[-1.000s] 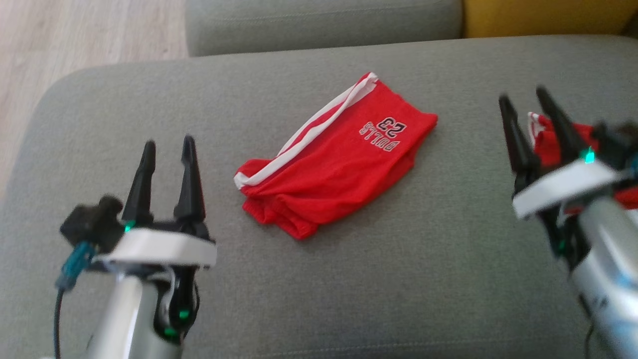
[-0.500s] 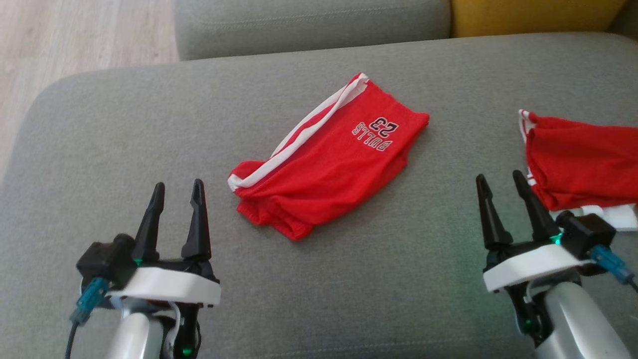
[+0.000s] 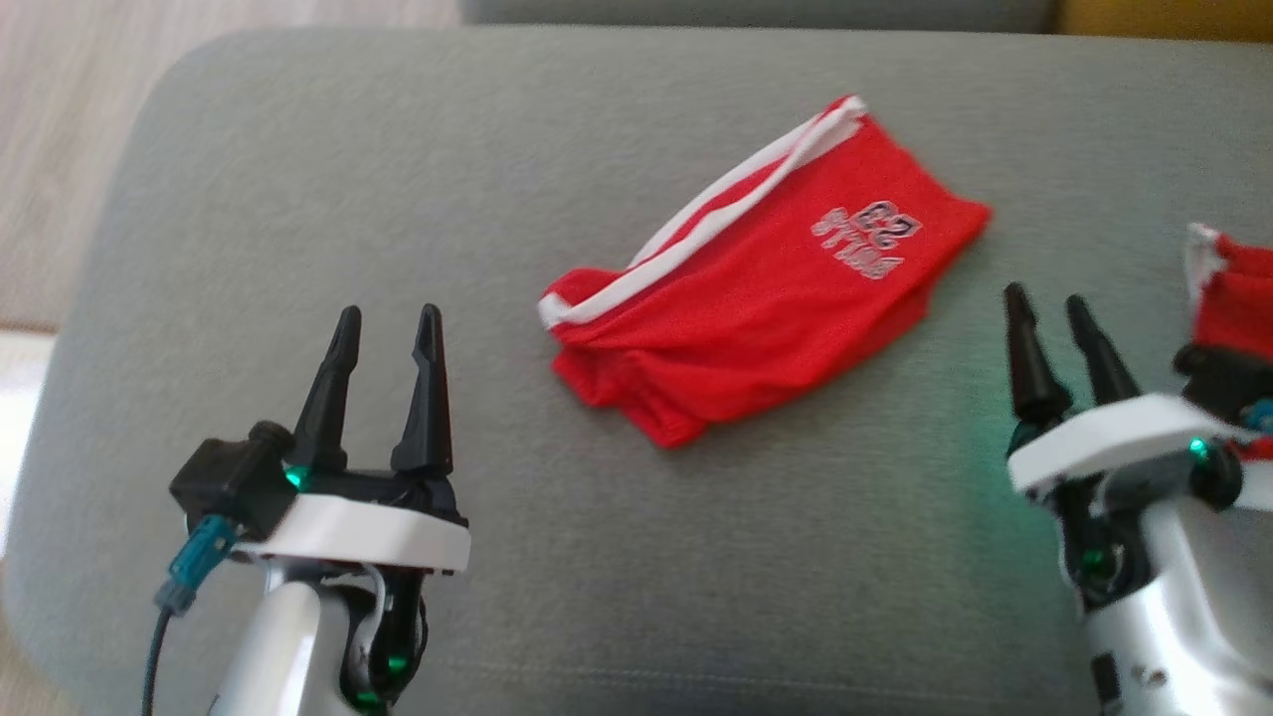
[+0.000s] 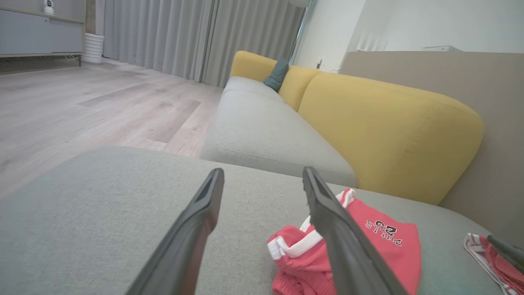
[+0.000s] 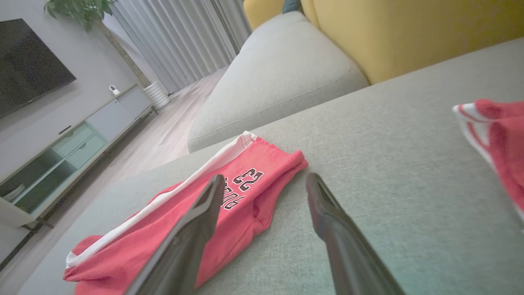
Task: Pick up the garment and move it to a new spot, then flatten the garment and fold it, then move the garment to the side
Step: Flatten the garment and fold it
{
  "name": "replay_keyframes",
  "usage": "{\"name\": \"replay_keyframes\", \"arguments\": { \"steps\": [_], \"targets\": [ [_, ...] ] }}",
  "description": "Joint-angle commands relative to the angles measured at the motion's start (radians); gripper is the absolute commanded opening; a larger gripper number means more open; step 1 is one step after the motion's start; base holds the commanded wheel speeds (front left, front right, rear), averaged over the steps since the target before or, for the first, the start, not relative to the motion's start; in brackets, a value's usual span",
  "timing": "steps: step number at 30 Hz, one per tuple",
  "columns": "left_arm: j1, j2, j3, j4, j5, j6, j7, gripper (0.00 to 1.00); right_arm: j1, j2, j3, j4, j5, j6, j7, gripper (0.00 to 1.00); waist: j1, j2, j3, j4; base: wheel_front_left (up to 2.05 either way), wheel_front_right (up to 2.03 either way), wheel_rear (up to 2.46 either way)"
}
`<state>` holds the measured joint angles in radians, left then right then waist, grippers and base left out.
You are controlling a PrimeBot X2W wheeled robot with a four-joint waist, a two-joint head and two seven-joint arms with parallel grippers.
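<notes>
Matt mesh cloth is seen in the shorts (image 3: 766, 298); coarse woven fabric covers the cushion (image 3: 398, 179) beneath.

The right gripper (image 3: 1045, 298) pulled back from above the second red garment (image 3: 1233, 298) and came down low over the grey cushion (image 3: 497, 149), just beside that garment. The head view swung too, so the red shorts (image 3: 756, 298) sat higher and further right.

garment (image 3: 756, 298): red shorts, white side stripe, "BULLS 23" print | state: folded over, rumpled | pose: long axis eight-to-two o'clock | place: grey cushion (image 3: 398, 199), toward one o'clock
</notes>
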<state>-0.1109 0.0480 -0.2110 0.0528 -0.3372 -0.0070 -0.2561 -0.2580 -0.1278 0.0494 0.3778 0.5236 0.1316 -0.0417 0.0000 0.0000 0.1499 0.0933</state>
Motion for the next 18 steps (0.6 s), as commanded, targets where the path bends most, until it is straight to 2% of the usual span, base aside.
{"name": "replay_keyframes", "arguments": {
  "steps": [1,10,18],
  "targets": [
    [-0.047,0.002,0.018,-0.034,-0.007,0.007,-0.006,1.0,-0.068,0.014,-0.022,-0.002,0.032,-0.001,0.051,1.0,0.0,0.0,0.055,0.074,0.0,0.0,0.0],
    [-0.058,0.002,-0.015,-0.027,-0.015,0.018,-0.006,1.0,-0.185,0.059,-0.21,0.139,0.147,-0.001,0.211,1.0,0.0,0.0,0.082,0.178,0.0,0.0,0.0],
    [-0.068,0.002,-0.041,-0.036,-0.028,0.03,-0.006,1.0,-0.305,0.068,-0.393,0.305,0.067,-0.001,0.327,1.0,0.0,0.0,0.115,0.237,0.0,0.0,0.0]
  ]
}}
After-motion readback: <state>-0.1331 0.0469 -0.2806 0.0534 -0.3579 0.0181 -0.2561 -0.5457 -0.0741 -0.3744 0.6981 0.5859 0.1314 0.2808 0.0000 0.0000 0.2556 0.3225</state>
